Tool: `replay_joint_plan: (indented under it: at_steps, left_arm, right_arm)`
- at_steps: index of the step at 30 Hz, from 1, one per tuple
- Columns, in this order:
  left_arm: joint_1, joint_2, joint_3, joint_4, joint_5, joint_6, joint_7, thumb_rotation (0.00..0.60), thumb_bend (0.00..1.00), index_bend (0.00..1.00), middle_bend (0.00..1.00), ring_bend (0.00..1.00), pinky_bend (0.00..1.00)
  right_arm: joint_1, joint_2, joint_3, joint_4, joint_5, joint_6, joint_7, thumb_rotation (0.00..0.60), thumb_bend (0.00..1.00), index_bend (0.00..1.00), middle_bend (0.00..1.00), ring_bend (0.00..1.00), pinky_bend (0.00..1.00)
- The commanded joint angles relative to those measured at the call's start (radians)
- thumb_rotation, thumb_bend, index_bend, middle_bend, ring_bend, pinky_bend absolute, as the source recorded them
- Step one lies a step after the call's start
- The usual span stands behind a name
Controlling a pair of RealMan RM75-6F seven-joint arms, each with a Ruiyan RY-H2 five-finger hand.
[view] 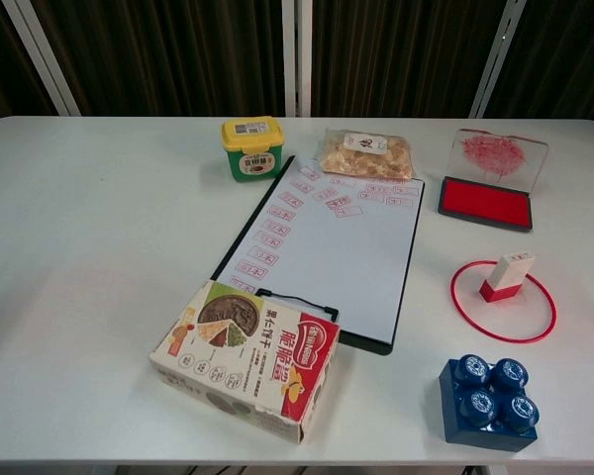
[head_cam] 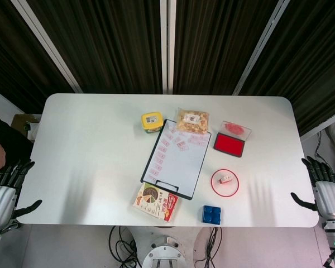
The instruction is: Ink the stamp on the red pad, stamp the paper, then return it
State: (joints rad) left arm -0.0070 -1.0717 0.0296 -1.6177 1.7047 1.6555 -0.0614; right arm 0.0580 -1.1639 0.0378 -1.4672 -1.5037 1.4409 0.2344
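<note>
Stamp point(view: 508, 276) untouched — it stands upright inside the red ring point(view: 503, 301) toward the right part of the table point(head_cam: 89, 145), nearer the front edge than the back, so the first step, picking it up, looks not yet begun. The red pad point(view: 484, 202) sits just behind the ring with its clear lid point(view: 497, 158) propped up at the rear, ink surface bare and ready. The paper point(view: 327, 247) is clipped on a black board point(view: 371, 341) at the table's middle, with rows of red impressions along its left side and top; the middle and lower right of the sheet are blank. Both hands hang off the table: the left hand point(head_cam: 4, 192) at the front left corner and the right hand point(head_cam: 322, 187) at the right edge near the front, each with fingers spread and nothing in them; the chest view shows neither. The right hand is the nearer one, so by my reading the next move is its reach inward over the right edge to the ring, closing on the stamp's pale upper body while the red base faces down. The stamp is small and upright, so it may tip or skid — a careful pinch from above seems called for. A blue block point(view: 487, 401) near the front edge sits close to that path.
</note>
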Motion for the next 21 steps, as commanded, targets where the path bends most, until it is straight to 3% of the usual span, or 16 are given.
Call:
replay_joint_plan:
  at_steps: [1,16,21]
  left_arm:
    - [0.000,-0.001,0.000,0.001,0.000,0.000,-0.001,0.600,0.00,0.10,0.09,0.07,0.16]
    - [0.000,0.006,0.000,-0.007,0.010,0.008,0.001,0.600,0.00,0.10,0.09,0.07,0.16]
    - [-0.005,0.005,-0.003,-0.004,0.009,0.001,-0.003,0.600,0.00,0.10,0.09,0.07,0.16]
  right_arm:
    - [0.000,0.000,0.000,-0.001,-0.001,0.000,-0.001,0.600,0.12,0.00,0.00,0.00,0.00]
    - [0.006,-0.001,-0.005,-0.001,-0.023,0.006,-0.002,0.600,0.12,0.00,0.00,0.00,0.00]
    - [0.044,0.013,-0.008,-0.030,-0.080,-0.009,-0.072,0.600,0.12,0.00,0.00,0.00,0.00]
